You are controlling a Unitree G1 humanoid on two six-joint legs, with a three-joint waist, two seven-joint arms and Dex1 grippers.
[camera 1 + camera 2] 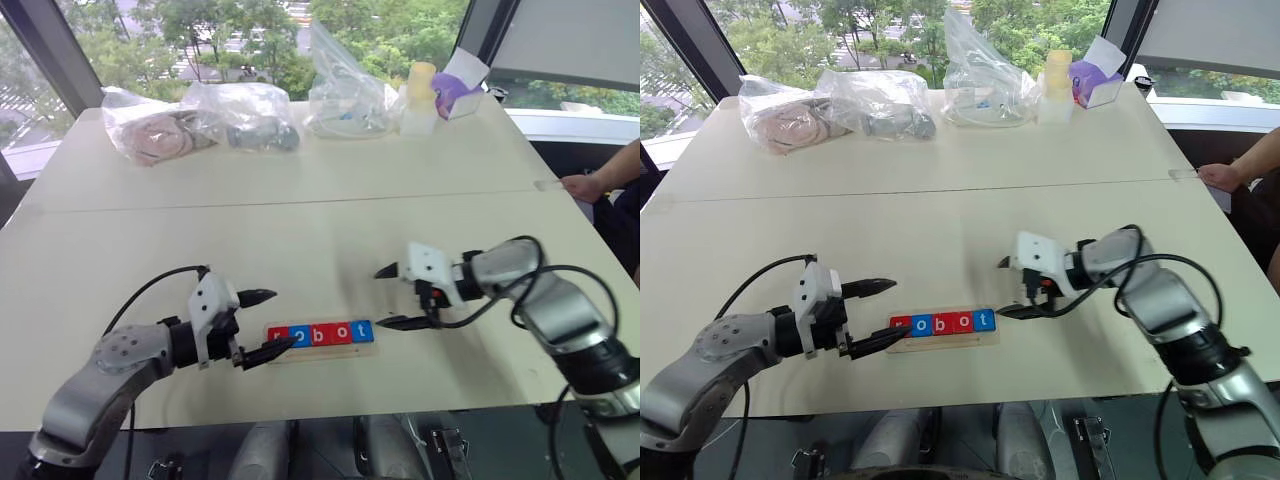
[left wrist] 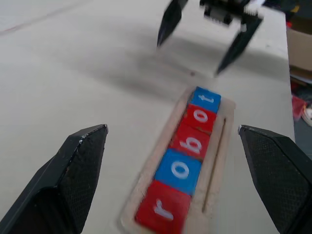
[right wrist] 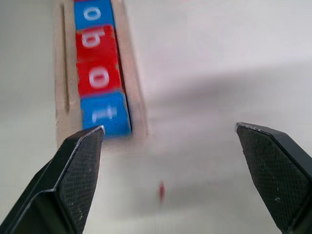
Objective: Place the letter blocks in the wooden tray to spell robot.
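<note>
Now the five blocks (image 1: 320, 334) are seen lying side by side in the tray (image 1: 322, 352), read from the robot's left as a red r, a blue o, a red b, a red o and a blue t, so that the word robot is spelled. The tray is laid flat on the table (image 1: 300, 240), near its front edge, between the two grippers. A thin groove in the wood is seen running alongside the row in both wrist views. The left gripper (image 1: 262, 324) is held at the r end of the tray with its fingers spread wide apart and nothing between them; its lower fingertip is seen just over the tray's end, though whether it is touched cannot be told. The right gripper (image 1: 394, 296) is held just beyond the t end, likewise spread wide and empty, one fingertip near the blue t and the other raised above the bare table; no block is touched by it. Farther back on the table, several clear plastic bags (image 1: 250, 115) with contents, a pale yellow bottle (image 1: 420, 95) and a tissue box (image 1: 458, 85) are set out. A person's hand (image 1: 583, 187) is rested on the table's right edge.
</note>
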